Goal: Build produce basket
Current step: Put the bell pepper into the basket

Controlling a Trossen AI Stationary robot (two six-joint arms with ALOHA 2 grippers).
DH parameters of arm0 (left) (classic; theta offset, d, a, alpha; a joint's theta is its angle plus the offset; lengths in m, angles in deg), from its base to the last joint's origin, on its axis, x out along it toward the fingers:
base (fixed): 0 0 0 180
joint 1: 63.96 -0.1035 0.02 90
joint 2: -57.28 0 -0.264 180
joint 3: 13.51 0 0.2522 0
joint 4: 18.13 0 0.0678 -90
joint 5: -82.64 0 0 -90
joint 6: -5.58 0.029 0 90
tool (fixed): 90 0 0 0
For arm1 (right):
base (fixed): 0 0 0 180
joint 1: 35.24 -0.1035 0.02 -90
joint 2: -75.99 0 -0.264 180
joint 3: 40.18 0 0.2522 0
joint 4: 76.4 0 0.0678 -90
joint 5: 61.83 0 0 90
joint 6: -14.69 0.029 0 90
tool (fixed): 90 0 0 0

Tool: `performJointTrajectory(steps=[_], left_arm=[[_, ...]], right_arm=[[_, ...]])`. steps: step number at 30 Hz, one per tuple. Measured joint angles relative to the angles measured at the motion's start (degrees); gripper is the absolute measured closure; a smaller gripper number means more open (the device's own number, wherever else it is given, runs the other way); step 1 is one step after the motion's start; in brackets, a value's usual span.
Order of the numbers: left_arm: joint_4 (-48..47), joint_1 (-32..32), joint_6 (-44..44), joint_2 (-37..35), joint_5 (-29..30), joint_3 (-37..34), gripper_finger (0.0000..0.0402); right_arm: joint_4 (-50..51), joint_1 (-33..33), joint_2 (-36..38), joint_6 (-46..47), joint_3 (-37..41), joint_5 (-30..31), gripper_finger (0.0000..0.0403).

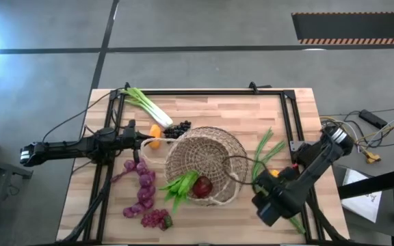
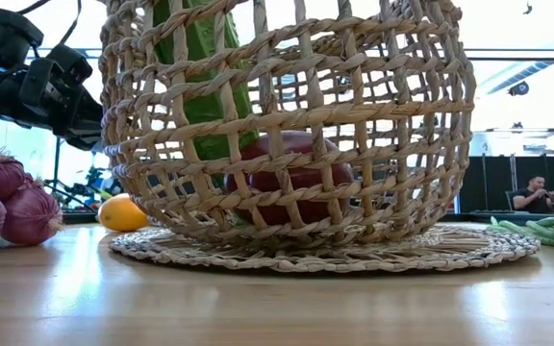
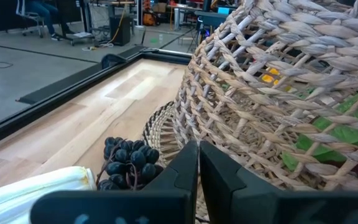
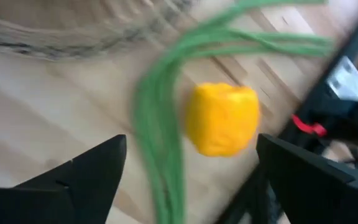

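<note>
The woven basket [image 1: 207, 160] stands mid-table on a flat woven disc [image 2: 335, 252]. Green leaves [image 1: 181, 184] and a red apple [image 1: 202, 185] are inside it. My left gripper [image 1: 144, 143] is shut at the basket's left side, beside an orange piece [image 1: 154, 131] and dark grapes [image 1: 177, 128]. The leek [image 1: 146, 104] lies at the far left. Purple bunches [image 1: 142, 186] and a pink-red bunch [image 1: 156, 219] lie near left. My right gripper [image 4: 191, 155] is open over a yellow-orange piece [image 4: 222, 118] and long green leaves [image 4: 163, 143], touching neither. My left gripper's shut fingers [image 3: 185, 171] point level from the table's left at the basket's wall [image 3: 216, 118], well above its foot. I cannot tell whether they touch it.
A black frame [image 1: 289, 113] runs around the table top. Bare wood [image 1: 217, 109] shows beyond the basket. More long green leaves [image 1: 269, 147] lie right of the basket. Cables [image 1: 368, 140] lie off the right edge. A person [image 2: 532, 197] sits in the room behind.
</note>
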Motion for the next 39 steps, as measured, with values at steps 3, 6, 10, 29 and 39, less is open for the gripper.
performJointTrajectory(steps=[3, 6, 10, 29, 39], left_arm=[[0.0, 0.0, 0.0, 0.0, 0.0, 0.0, 0.0402], [0.0, 0.0, 0.0, 0.0, 0.0, 0.0, 0.0402], [-0.1, 0.0, 0.0, 0.0, 0.0, 0.0, 0.0402], [0.0, 0.0, 0.0, 0.0, 0.0, 0.0, 0.0402], [0.0, 0.0, 0.0, 0.0, 0.0, 0.0, 0.0402]], right_arm=[[-1.0, 0.0, 3.6, 3.1, 6.1, -1.8, 0.0039], [-3.9, 0.0, 6.8, 4.9, 11.3, -2.0, 0.0037], [-7.7, 0.6, 8.9, 5.0, 16.9, -2.7, 0.0037], [-21.1, 0.9, 12.0, 5.9, 34.2, -3.6, 0.0037], [-23.6, 0.9, 11.5, 4.9, 36.6, -3.1, 0.01]])
